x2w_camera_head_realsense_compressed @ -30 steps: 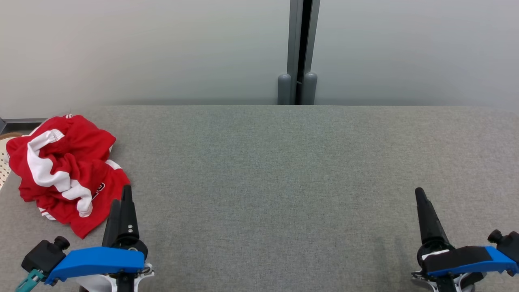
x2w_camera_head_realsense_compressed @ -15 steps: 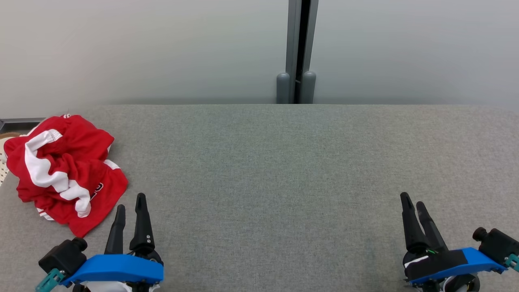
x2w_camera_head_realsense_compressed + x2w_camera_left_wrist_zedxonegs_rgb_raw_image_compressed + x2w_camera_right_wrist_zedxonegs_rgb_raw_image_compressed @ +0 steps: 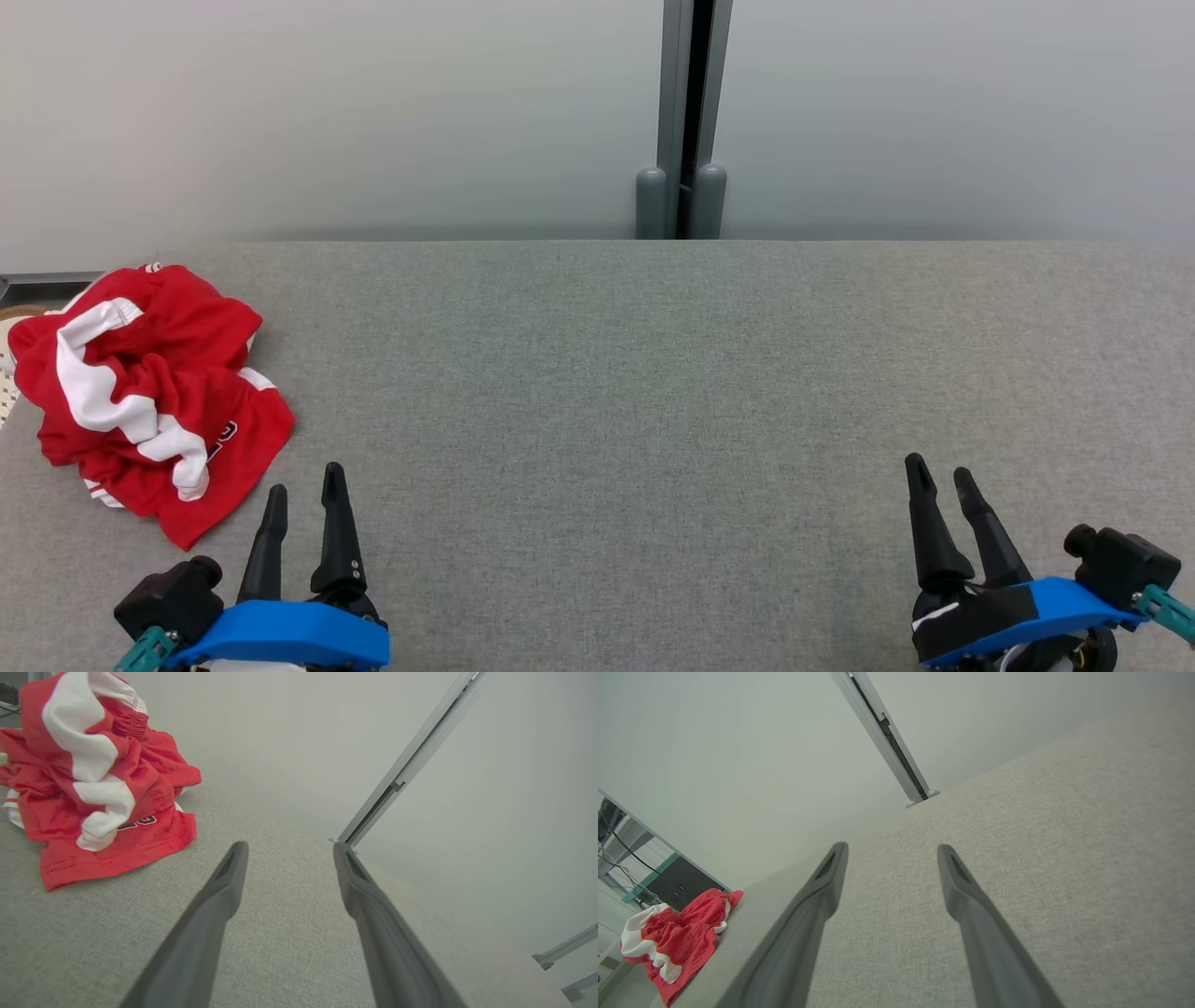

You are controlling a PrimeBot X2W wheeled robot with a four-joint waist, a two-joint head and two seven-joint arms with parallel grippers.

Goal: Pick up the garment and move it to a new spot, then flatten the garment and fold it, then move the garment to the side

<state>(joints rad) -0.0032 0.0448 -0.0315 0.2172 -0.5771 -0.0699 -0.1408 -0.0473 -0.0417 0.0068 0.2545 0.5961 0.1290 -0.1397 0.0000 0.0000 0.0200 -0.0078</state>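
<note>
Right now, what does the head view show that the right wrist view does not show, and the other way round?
Head view adds: the left gripper, open, close beside the garment but not touching it, and the blue covers on both wrists.
Right wrist view adds: a dark cabinet and loose cables beyond the table at its left end.
Both share: the crumpled red and white garment at the left end of the grey fabric table, the grey wall post, and the right gripper, open and empty.
</note>
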